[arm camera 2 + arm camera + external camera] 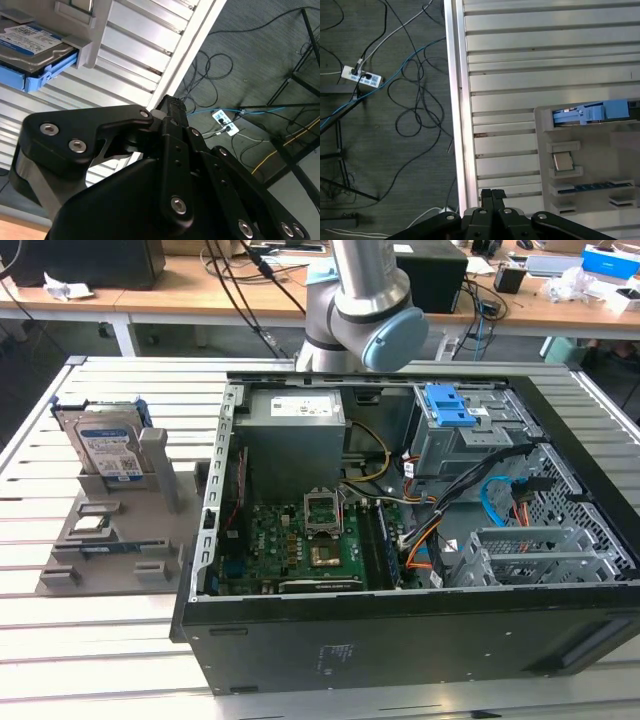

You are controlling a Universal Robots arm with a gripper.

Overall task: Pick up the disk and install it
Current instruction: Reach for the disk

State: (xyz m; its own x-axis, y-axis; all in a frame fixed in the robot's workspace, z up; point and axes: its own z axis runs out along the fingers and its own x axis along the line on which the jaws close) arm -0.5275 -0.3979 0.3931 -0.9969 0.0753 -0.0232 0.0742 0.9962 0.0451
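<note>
1. On the exterior view's left, we see a grey plastic fixture tray (pixel 185 525) lying on the slatted aluminium table (pixel 100 640). The disk (pixel 105 445), a flat silver hard drive with a white-and-blue label in a blue plastic bracket, stands upright in the tray's rear slot.
2. That tray also holds a small square silver chip (pixel 563 161) in its own pocket and a thin bluish memory strip (pixel 592 187) in another slot. Both sit apart from the disk.
3. Toward the exterior view's right, an open black computer case (pixel 400 640) lies on its side. Inside it we find a green motherboard (pixel 290 545), a grey power supply box (pixel 295 435), a grey metal drive cage with a blue latch (pixel 450 405) and loose cables.
4. In the first wrist view, the black gripper (pixel 492 192) has its fingertips pressed together with nothing between them. It hangs at the table's edge, near the tray and apart from the disk.
5. A grey robot arm (pixel 365 310) rises behind the case.
</note>
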